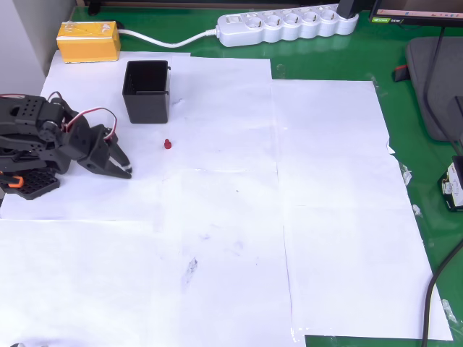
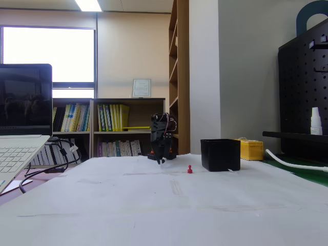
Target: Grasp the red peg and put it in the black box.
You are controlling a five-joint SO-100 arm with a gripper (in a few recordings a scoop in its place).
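The tiny red peg [image 1: 167, 144] stands on the white paper, just below and to the right of the black box [image 1: 147, 108] in the overhead view. From the fixed view, the peg [image 2: 189, 169] sits left of the box [image 2: 220, 155]. My black arm is folded at the left edge. Its gripper [image 1: 126, 170] points toward the peg from the lower left, a short gap away, shut with nothing in it. The fixed view has the gripper [image 2: 161, 161] pointing down near the table, behind and left of the peg.
A yellow block [image 1: 88, 40] lies beyond the box at the top left. A white power strip [image 1: 286, 25] with its cable runs along the far edge. White paper sheets [image 1: 325, 217] cover a green mat. A laptop [image 2: 20, 133] stands at the left of the fixed view.
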